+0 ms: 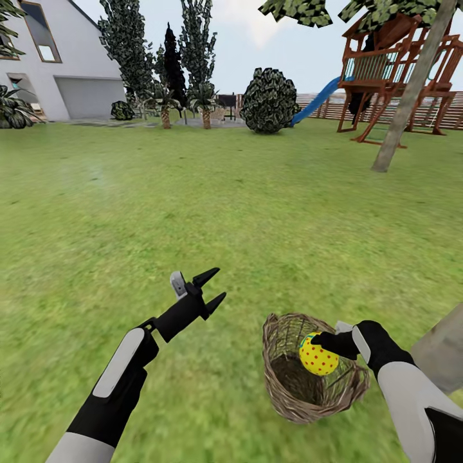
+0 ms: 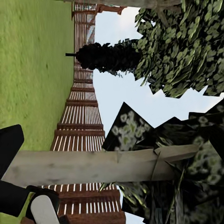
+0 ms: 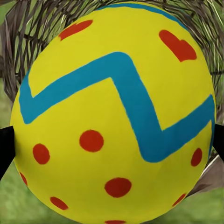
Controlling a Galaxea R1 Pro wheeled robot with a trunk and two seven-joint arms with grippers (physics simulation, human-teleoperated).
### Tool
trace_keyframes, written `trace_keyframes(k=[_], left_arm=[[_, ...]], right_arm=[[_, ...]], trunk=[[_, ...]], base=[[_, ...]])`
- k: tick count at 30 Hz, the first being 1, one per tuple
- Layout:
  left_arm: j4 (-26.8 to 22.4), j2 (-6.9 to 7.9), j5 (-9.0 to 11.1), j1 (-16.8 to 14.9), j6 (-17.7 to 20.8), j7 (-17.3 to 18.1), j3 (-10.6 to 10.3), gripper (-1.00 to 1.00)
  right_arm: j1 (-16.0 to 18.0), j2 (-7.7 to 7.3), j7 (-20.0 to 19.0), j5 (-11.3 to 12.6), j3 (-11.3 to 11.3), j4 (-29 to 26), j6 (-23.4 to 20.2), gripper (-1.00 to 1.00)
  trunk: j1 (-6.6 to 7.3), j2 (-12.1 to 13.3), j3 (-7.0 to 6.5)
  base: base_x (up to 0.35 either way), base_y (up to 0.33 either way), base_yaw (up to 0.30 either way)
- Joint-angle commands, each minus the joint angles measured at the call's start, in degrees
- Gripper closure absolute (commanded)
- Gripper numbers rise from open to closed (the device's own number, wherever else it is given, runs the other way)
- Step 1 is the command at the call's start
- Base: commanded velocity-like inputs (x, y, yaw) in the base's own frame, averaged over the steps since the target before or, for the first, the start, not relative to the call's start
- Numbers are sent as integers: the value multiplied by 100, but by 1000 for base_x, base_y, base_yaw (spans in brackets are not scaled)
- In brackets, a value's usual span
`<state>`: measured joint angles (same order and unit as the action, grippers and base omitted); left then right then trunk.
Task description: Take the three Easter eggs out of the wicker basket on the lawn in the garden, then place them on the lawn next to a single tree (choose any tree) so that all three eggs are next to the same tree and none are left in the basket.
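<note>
Setting: wide mottled lawn (image 1: 212,193), with a white house at the far left, dark narrow trees and short palms behind, a round bush mid-distance, and a wooden play tower with a blue slide at the far right.
Left gripper (image 1: 211,290): raised over bare grass, fingers spread apart and holding nothing; it looks parked clear of the basket so the other arm has room.
Wicker basket (image 1: 283,386): tipped on the grass near the robot, mouth turned up toward the head camera; its dark inside shows no other egg from here, though the lower part is shadowed.
Easter egg (image 1: 317,357): yellow with red dots and a blue zigzag, at the basket's rim, pinched between the fingers of the right gripper (image 1: 325,341); in the right wrist view the egg (image 3: 114,112) has a dark fingertip at each side.
Tree (image 1: 411,90): pale, leaning trunk well beyond the basket to the right.
Near-right edge: another pale trunk close beside the right arm, likely the handier drop spot.
</note>
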<state>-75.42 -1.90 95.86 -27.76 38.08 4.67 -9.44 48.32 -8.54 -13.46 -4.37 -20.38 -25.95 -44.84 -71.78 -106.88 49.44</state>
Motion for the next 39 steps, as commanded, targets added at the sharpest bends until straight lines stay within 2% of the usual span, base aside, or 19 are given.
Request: trace_keyframes(k=[1,12,19,29,39], left_arm=[[2,-3,3,-2,17,16,3,-100],[2,-4,4,-1,15,17,-5,-100],[8,-2,-4,6,8,324,-5,-100],[12,-3,-4,15,13,383,-5,-100],[45,-4,3,17,15,386,-5,-100]], right_arm=[[2,6,-33,-46,-36,-7,-25,100],[5,2,-33,-46,-36,-7,-25,100],[3,2,-33,-46,-36,-7,-25,100],[3,2,-34,-46,-36,-7,-25,100],[2,3,-35,-46,-36,-7,-25,100]], trunk=[[1,-2,5],[1,-2,5],[1,-2,1],[1,-2,-21],[1,-2,-22]], base=[[65,112,0],[135,268,-3],[9,21,-248],[0,0,-278],[113,258,-33]])
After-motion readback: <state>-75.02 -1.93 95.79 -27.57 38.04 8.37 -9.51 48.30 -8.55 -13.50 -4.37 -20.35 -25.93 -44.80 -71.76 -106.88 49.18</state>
